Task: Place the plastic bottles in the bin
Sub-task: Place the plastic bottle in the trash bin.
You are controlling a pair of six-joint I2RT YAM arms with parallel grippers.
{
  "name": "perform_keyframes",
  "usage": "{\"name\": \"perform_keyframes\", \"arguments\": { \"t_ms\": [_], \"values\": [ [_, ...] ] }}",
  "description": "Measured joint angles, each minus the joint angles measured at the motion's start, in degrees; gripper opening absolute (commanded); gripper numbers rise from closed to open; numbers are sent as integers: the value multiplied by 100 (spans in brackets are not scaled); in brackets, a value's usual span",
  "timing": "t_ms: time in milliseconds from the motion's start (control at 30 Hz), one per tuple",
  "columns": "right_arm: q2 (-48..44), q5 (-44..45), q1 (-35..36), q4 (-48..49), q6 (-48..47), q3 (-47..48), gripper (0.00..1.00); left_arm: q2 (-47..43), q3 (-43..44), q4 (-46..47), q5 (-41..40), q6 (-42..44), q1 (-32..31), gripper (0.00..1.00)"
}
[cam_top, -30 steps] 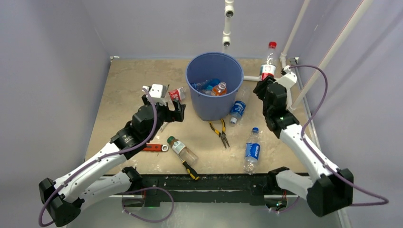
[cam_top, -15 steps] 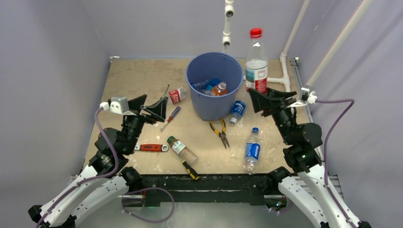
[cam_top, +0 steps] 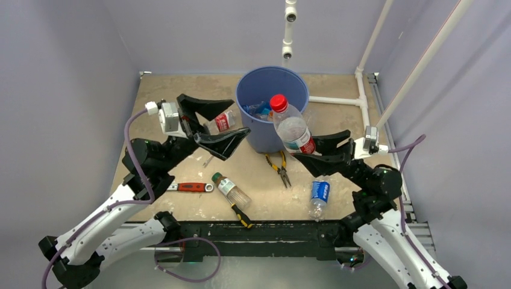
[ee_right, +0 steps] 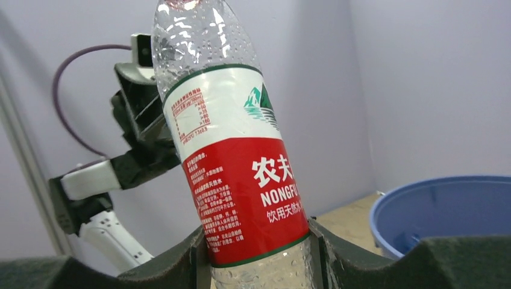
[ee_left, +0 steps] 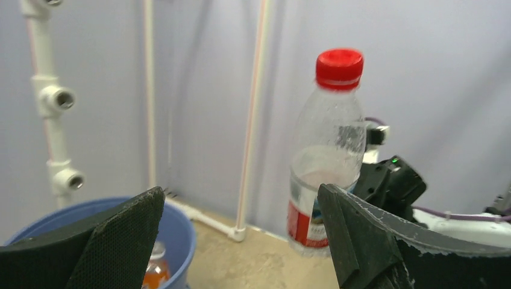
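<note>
From above, the right gripper [cam_top: 308, 152] had swung the red-capped bottle [cam_top: 290, 125] in from its upright pose out to the right of the bin [cam_top: 265, 139] half a second earlier. The bottle was now tilted, its cap over the bin's opening and its base clamped between the fingers. I was still carrying it toward the left gripper. Its body seemed to hang over the rim rather than the opening, though, so a drop here might glance off. The left gripper [cam_top: 238, 117] had risen meanwhile and gaped wide, holding nothing. The small red-labelled bottle [cam_top: 223, 120] lay on the table below it, just beside the bin. A blue-labelled bottle [cam_top: 319, 194] and a green-capped bottle [cam_top: 229, 188] waited nearer the front (the pliers [cam_top: 279, 169] and wrench [cam_top: 191, 187] were not wanted).

The left wrist view added a side-on look: the cap stood well above the bin's rim. It also showed an orange bottle [ee_left: 158, 274] already inside, which the held bottle hid from overhead.

The right wrist view alone showed the grip, with both pads pressed against the lower edge of the red label. The bin sat low to the right there, apart from the bottle. How far the bottle overlapped the opening could not be told from that view.
</note>
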Motion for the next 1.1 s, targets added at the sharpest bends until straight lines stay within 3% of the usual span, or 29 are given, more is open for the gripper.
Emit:
{"name": "perform_keyframes", "arguments": {
  "t_ms": [167, 367, 667, 933, 1000, 1100],
  "values": [
    [151, -243, 96, 455, 195, -136, 36, 739, 640, 658, 743, -330, 0, 99],
    [326, -306, 284, 710, 275, -184, 35, 1298, 811, 1379, 1224, -723, -26, 99],
    [804, 28, 890, 868, 249, -190, 34, 1486, 1067, 1679, 1561, -861, -118, 93],
    [1239, 632, 1899, 632, -125, -188, 34, 1460, 1207, 1449, 1593, -750, -140, 63],
    [1263, 772, 2052, 605, -190, -188, 34, 1429, 1207, 1370, 1598, -723, -140, 63],
    [1233, 951, 2131, 616, -251, -188, 33, 1351, 1207, 1222, 1600, -702, -140, 71]
  ]
}}
